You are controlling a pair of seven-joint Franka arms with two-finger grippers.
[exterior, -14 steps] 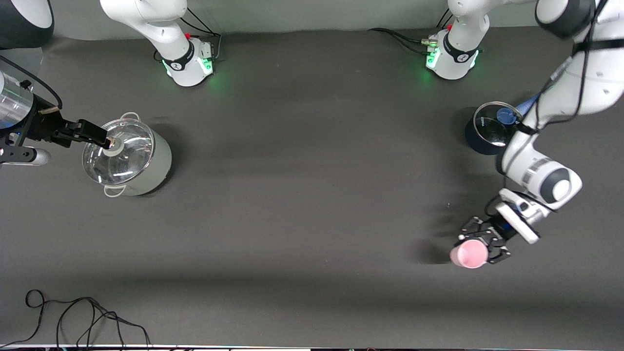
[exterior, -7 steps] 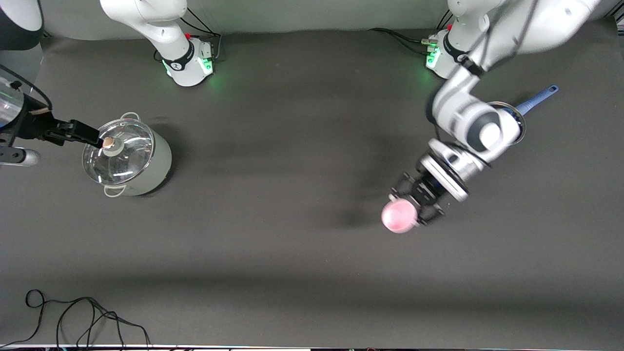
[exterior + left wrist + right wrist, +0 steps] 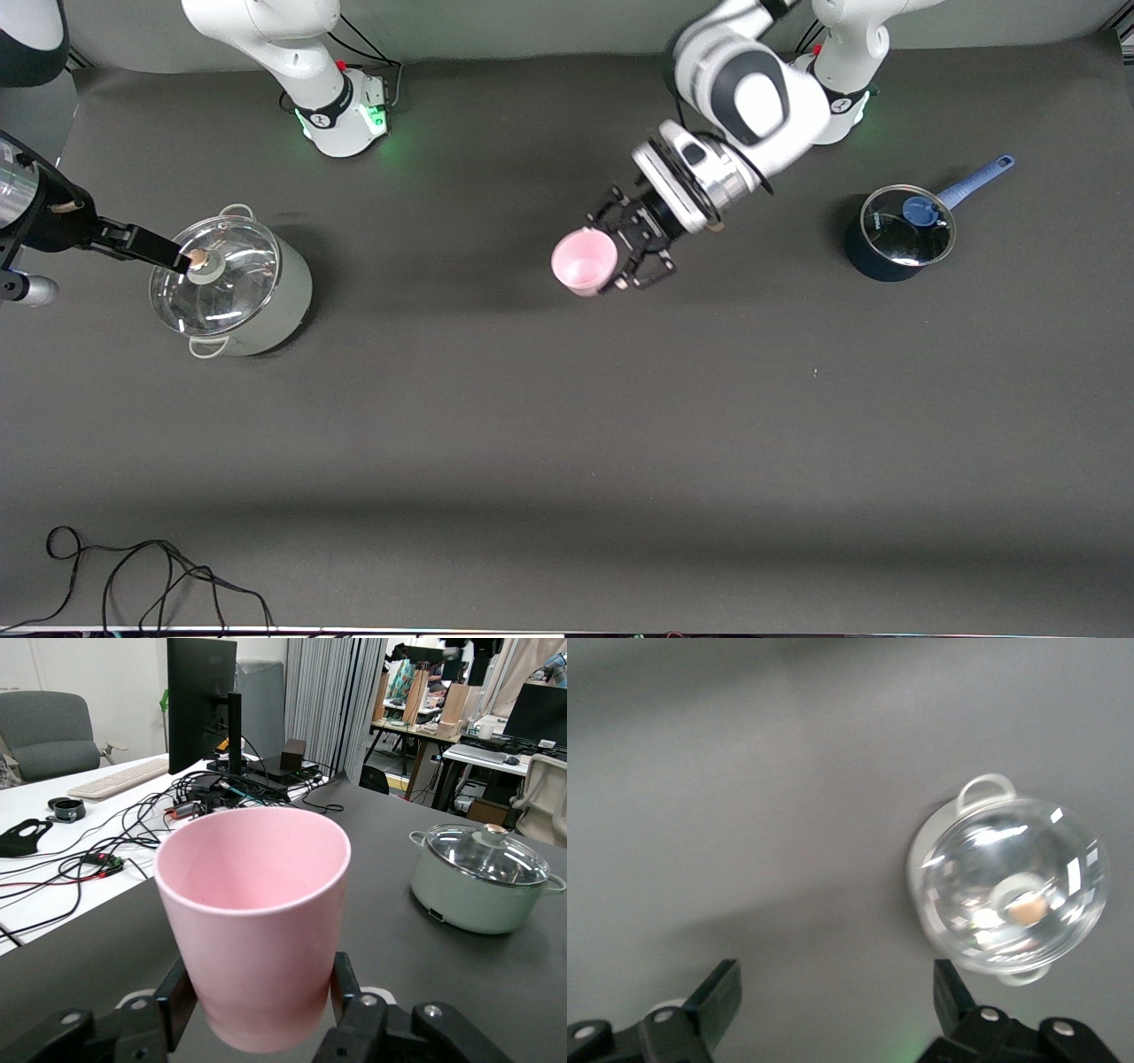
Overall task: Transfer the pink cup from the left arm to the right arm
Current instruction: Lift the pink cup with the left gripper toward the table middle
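The pink cup (image 3: 584, 261) is held in my left gripper (image 3: 631, 254), in the air over the middle of the table. Its open mouth points up. In the left wrist view the two black fingers (image 3: 174, 1003) press on the lower sides of the cup (image 3: 255, 921), with my left gripper (image 3: 257, 997) shut on it. My right gripper (image 3: 174, 258) hangs open and empty high above the table, off to the side of the pale green pot (image 3: 266, 297). In the right wrist view my right gripper (image 3: 837, 997) has its fingers (image 3: 719, 997) wide apart over bare table.
The pale green pot with a glass lid stands at the right arm's end and shows in both wrist views (image 3: 483, 890) (image 3: 1010, 895). A dark blue saucepan (image 3: 895, 237) with a lid stands at the left arm's end. A black cable (image 3: 151, 576) lies near the front edge.
My left arm has swung the pink cup from the left arm's end, near the front camera, up to the middle of the table. My right gripper has stayed high above the table, off to the side of the pot.
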